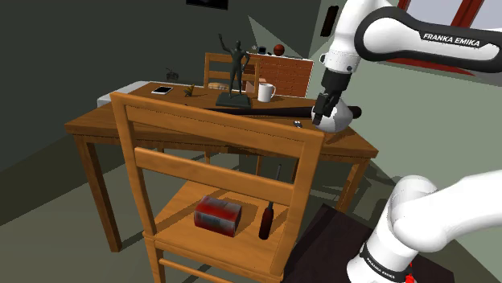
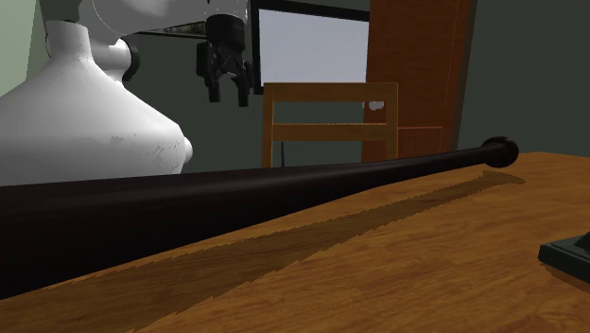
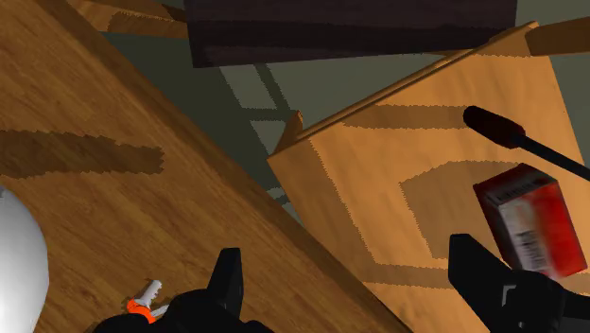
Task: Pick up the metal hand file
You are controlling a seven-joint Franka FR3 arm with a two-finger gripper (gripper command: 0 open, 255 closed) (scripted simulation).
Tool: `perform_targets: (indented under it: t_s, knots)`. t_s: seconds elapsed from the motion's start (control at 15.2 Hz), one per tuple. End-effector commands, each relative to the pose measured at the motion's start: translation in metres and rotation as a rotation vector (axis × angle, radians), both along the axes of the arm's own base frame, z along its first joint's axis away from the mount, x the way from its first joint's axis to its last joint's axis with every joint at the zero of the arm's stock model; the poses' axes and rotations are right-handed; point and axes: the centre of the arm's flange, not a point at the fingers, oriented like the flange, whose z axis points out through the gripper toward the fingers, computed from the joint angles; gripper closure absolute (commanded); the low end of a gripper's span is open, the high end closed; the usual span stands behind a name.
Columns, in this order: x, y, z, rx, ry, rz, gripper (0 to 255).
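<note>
We are finding the file (image 1: pixel 269 211) lying on the seat of the near chair (image 1: pixel 181 213), lower than the table (image 1: pixel 104 122) and well below the fingers. In the wrist view the file (image 3: pixel 518 138) is showing its dark handle and thin blade out beyond one fingertip, touching neither finger. A red box (image 3: pixel 529 219) is lying on the same seat, between that fingertip and the file; it is closed. A white mug (image 1: pixel 265 92) is standing on the table far from the fingers, and we cannot tell what is in it.

The shoulder view is giving us the mug, a dark statue (image 1: pixel 234 68) and the chair seat. The second exterior view is looking along a dark bat (image 2: pixel 284 184) lying on the tabletop, with a white rounded object (image 2: pixel 85 123) behind it. The wrist view is showing a small orange-and-white piece (image 3: pixel 142 303) on the table by the other finger.

The gripper (image 3: pixel 345 254) is hanging over the table's edge with its fingers spread wide, holding and touching nothing.
</note>
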Motion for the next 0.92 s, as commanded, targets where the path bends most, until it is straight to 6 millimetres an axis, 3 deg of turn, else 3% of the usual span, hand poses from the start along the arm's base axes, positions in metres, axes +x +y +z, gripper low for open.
perform_targets:
  t_s: [0.0, 0.86]
  knots:
    - [0.000, 0.000, 0.000, 0.000, 0.000, 0.000, 0]
    - [-0.019, 0.106, -0.134, 0.007, -0.143, 0.208, 0]
